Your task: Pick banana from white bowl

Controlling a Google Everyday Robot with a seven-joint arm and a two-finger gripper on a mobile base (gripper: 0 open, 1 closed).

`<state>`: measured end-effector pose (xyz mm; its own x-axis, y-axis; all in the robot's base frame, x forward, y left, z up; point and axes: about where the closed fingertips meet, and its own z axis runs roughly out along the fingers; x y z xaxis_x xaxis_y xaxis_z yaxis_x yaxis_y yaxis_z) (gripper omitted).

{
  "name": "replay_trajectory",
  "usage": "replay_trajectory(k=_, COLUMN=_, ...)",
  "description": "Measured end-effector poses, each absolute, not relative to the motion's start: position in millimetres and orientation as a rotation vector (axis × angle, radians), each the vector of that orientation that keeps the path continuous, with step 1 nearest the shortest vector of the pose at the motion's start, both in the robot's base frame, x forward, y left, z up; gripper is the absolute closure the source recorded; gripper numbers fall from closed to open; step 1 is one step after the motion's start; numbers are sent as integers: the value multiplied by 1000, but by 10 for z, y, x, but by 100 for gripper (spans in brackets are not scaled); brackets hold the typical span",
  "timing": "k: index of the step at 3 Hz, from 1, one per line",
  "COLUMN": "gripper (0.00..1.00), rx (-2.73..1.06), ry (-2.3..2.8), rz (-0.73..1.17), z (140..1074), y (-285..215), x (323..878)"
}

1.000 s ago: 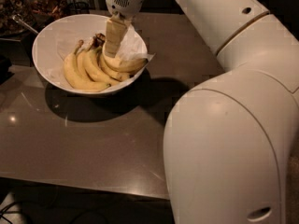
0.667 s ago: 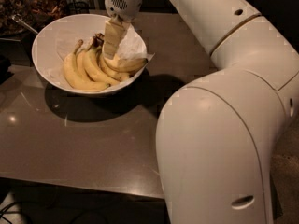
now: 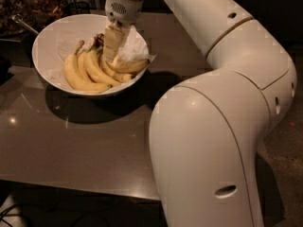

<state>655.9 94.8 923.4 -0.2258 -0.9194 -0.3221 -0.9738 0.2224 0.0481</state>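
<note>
The white bowl (image 3: pixel 47 37), lined with crumpled white paper, stands at the table's far left. A bunch of yellow bananas (image 3: pixel 83 72) joined at a dark crown lies in it. The single loose banana (image 3: pixel 131 67) lies at the bowl's right side, against the paper. My gripper (image 3: pixel 111 51) reaches down into the bowl from above. Its tip is among the bananas, between the bunch and the loose banana, and hides part of them. Whether it touches or holds the banana does not show.
My large white arm (image 3: pixel 213 126) fills the right half of the view and hides the table there. The brown table (image 3: pixel 71 145) extends in front of the bowl to its near edge. Dark clutter (image 3: pixel 28 4) sits behind the bowl at the far left.
The gripper stays down in the bowl at nearly the same spot. The arm's big lower section has swung a little to the left. The bananas have not moved.
</note>
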Motion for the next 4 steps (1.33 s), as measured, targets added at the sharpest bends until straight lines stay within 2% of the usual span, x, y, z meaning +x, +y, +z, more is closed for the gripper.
replay_trajectory(k=4, gripper=36, rx=-1709, ry=2392, rz=491, z=8882, y=862, x=6653)
